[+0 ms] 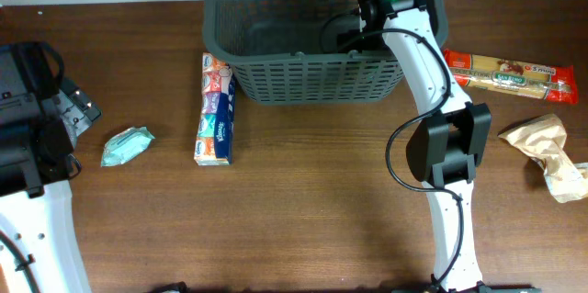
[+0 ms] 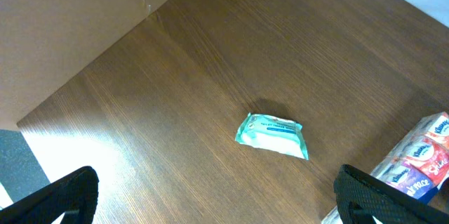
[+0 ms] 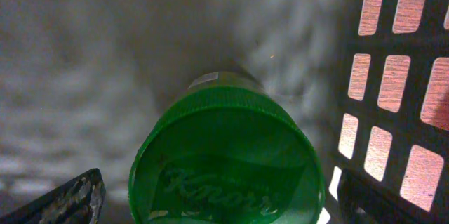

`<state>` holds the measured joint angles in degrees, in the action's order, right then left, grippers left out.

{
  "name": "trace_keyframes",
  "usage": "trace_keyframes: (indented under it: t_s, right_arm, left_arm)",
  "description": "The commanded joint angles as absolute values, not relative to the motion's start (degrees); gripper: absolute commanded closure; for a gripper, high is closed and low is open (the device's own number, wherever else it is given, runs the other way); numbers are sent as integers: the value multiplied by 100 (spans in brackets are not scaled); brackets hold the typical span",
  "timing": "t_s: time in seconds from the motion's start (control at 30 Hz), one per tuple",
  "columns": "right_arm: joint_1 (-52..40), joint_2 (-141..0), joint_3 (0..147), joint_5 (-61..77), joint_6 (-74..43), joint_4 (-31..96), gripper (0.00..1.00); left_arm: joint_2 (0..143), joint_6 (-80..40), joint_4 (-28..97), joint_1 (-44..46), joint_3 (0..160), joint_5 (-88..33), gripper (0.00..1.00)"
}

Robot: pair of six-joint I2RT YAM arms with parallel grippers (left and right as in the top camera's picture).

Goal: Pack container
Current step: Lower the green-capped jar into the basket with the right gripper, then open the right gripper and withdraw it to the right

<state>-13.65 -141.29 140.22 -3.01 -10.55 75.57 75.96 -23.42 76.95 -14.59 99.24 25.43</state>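
The container [image 1: 312, 77], a dark grey slotted basket, stands at the back middle of the table. My right gripper [image 1: 354, 36] reaches down inside it near its right wall. In the right wrist view a jar with a green Knorr lid [image 3: 228, 154] stands on the container floor [image 3: 105, 55] beside the slotted wall [image 3: 393, 97]. The right gripper [image 3: 221, 203] is open, its fingers on either side of the lid and clear of it. My left gripper [image 2: 217, 203] hangs open and empty over the left of the table.
A teal wipes packet [image 1: 127, 146] [image 2: 272, 135] lies on the left. A pack of tissues [image 1: 216, 109] [image 2: 421, 161] lies left of the basket. A pasta packet [image 1: 510, 74] and a crumpled brown bag [image 1: 547, 151] lie at the right.
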Motion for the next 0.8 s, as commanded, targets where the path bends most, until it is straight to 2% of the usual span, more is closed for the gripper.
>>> trace_keyframes:
  t_s: [0.0,0.23,0.4,0.63,0.77]
  right_arm:
    - [-1343,-14123,14005,-370,-1081,7537,1]
    - [-1332,-14084,14510,-309,-888,7625,1]
    - [-1343,-14038,15568,-331,-729,7961,1]
    - [-1170,-13937,17758,-663,-735,8820,1]
    - [-897,-13533,17970,-1142,-823,9118,1]
  left_arm:
    - [7575,-2375,7679,-1485,10001,2504,1]
    - [7575,-2375,7679,-1485,10001,2504,1]
    - [7575,-2375,7679,-1485,10001,2502,1]
    - [7575,-2375,7679,-1485,10001,2504,1]
    - [7575,-2375,7679,-1485,10001,2504,1]
